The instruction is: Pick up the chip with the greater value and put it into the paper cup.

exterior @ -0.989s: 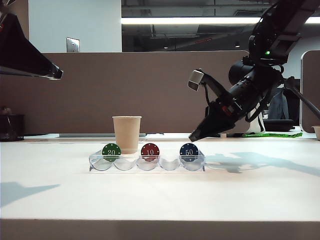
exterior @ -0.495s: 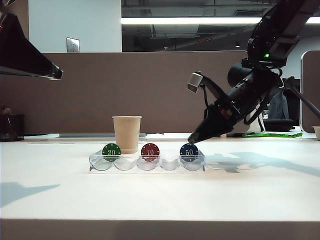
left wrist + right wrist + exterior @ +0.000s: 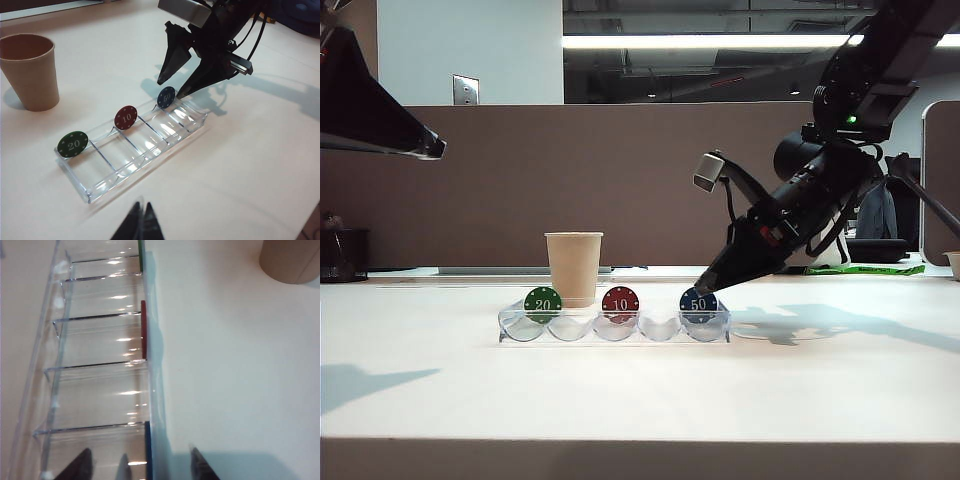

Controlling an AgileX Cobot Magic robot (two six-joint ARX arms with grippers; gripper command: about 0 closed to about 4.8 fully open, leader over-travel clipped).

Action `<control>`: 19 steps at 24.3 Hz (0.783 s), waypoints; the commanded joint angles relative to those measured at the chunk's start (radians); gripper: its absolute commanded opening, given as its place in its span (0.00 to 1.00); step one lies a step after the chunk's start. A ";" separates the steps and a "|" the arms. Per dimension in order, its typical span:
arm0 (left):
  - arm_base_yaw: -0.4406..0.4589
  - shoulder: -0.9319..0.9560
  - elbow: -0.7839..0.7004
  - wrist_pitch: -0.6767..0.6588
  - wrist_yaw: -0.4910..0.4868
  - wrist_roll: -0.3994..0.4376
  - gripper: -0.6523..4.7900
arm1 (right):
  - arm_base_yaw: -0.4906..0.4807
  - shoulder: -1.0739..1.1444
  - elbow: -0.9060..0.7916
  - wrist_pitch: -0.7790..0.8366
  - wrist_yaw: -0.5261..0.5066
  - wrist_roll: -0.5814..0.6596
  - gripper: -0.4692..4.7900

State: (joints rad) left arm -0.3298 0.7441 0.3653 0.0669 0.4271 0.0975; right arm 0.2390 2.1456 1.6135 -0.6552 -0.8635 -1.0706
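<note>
Exterior view, left to right, with the clear plastic tray [image 3: 614, 330] as landmark. Far left of the tray and high above the table [image 3: 640, 400], the left arm hangs well clear of everything; its gripper, the left gripper [image 3: 140, 226], appears in the left wrist view as two dark tips lying together, closed on nothing. Behind the tray's left half stands the paper cup [image 3: 574, 267], upright and apart from the tray. Three chips stand on edge in the tray: the green "20" chip [image 3: 542, 303] in the leftmost compartment, the red "10" chip [image 3: 620, 302] in the middle compartment, and the chip [image 3: 698, 303], dark blue and marked "50", in the rightmost compartment.

The right gripper [image 3: 703, 287] reaches down from the upper right, its tips just above and at the right edge of the blue chip. In the left wrist view the right gripper [image 3: 171, 88] has its jaws spread wide, one finger on either side of the chip [image 3: 166, 97], holding nothing. The right wrist view shows the chip [image 3: 148, 450] edge-on between the two dark fingertips [image 3: 199, 465]; contact cannot be determined. The cup [image 3: 290, 260] lies off the tray's long side.
</note>
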 commanded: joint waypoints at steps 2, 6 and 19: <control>0.002 -0.001 0.005 0.009 0.004 0.000 0.11 | 0.003 0.005 0.002 0.018 -0.006 -0.002 0.57; 0.002 -0.001 0.005 0.009 0.004 0.000 0.11 | 0.003 0.011 0.002 0.032 -0.005 0.006 0.57; 0.002 -0.001 0.005 0.009 0.004 0.000 0.11 | 0.003 0.015 0.002 0.092 -0.004 0.040 0.57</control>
State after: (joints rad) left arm -0.3298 0.7441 0.3653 0.0669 0.4267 0.0975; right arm 0.2390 2.1632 1.6138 -0.5861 -0.8593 -1.0580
